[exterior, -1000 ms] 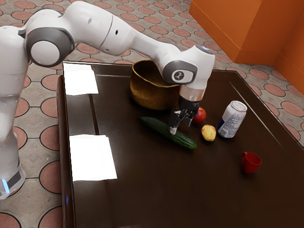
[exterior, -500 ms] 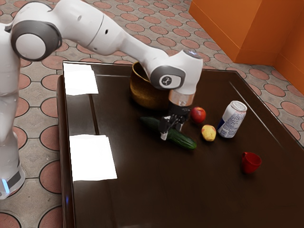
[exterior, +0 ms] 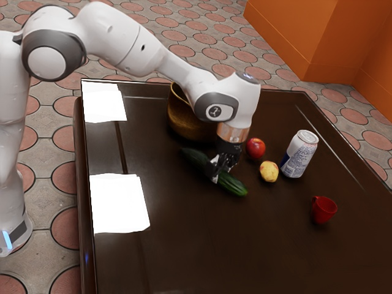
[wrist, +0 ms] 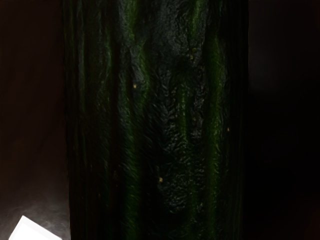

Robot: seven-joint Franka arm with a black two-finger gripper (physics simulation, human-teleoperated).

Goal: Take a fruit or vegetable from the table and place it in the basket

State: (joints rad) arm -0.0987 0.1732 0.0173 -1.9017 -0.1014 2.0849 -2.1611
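Operated remotely, my tool (exterior: 222,174) grips the cucumber (exterior: 233,184) near the basket (exterior: 184,120) at the desk (exterior: 184,251), the grasp apparently made, the carry and drop inside left to do.

No txt or nos. are reading clearly. Bluish print is covering the can (exterior: 299,154) on the desk (exterior: 184,257), too small to make out. A dark logo (exterior: 215,111), also unreadable, is marking the arm (exterior: 242,95).
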